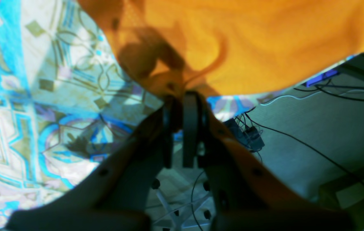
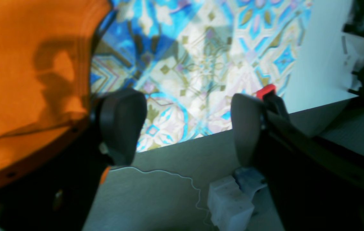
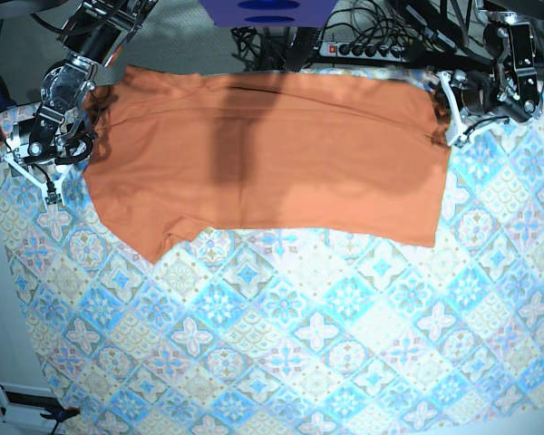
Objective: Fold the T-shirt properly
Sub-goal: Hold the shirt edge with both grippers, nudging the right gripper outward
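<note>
T-shirt [image 3: 272, 163]: spread flat between both arms, ready for folding. Left gripper [image 1: 182, 106]: pressed together, pinching the hem at its tips. Right gripper [image 2: 188, 125]: spread, empty, shirt edge beside one finger.

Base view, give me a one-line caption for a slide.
Orange T-shirt spread across the tile-patterned tablecloth, with the left gripper and the right gripper at its opposite ends.

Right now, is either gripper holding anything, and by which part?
The left gripper pinches the orange T-shirt at its edge. The right gripper is open, holding nothing.
</note>
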Controlling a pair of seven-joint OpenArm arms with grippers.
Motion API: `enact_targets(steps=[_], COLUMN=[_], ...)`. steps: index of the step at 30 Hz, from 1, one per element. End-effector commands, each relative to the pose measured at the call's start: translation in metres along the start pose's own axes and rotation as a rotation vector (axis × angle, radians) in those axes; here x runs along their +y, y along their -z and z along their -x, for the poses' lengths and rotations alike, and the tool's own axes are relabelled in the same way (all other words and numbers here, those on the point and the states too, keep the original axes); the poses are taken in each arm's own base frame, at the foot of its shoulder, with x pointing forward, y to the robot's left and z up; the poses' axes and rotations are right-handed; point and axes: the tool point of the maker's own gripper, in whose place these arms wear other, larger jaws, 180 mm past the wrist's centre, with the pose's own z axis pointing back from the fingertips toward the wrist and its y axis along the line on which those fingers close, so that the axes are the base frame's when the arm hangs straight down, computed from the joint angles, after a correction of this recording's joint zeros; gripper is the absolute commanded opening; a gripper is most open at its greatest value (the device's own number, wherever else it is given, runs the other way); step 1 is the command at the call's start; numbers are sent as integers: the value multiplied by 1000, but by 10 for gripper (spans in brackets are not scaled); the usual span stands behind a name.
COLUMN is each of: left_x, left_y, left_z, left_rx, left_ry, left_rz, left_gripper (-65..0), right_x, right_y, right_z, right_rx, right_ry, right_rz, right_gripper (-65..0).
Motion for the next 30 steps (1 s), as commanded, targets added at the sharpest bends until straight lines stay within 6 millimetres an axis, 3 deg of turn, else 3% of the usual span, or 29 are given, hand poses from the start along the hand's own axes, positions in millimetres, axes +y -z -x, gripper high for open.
enact_targets(steps=[1, 22, 30], left_x=[4, 1, -4], left_y=[-5, -3, 15], left_z=[-3, 7, 20], left_rx=[-15, 9, 46], left_ry=[10, 6, -65], left_rz=[-7, -3, 43], left_gripper=[-650, -650, -650], right_x=[-13, -12, -12], right_y=[-5, -5, -5], right_z=[-8, -7, -6], right_rx=[-27, -25, -24], right_ry=[7, 6, 5], right_rz=[34, 34, 34], right_gripper=[-218, -218, -218])
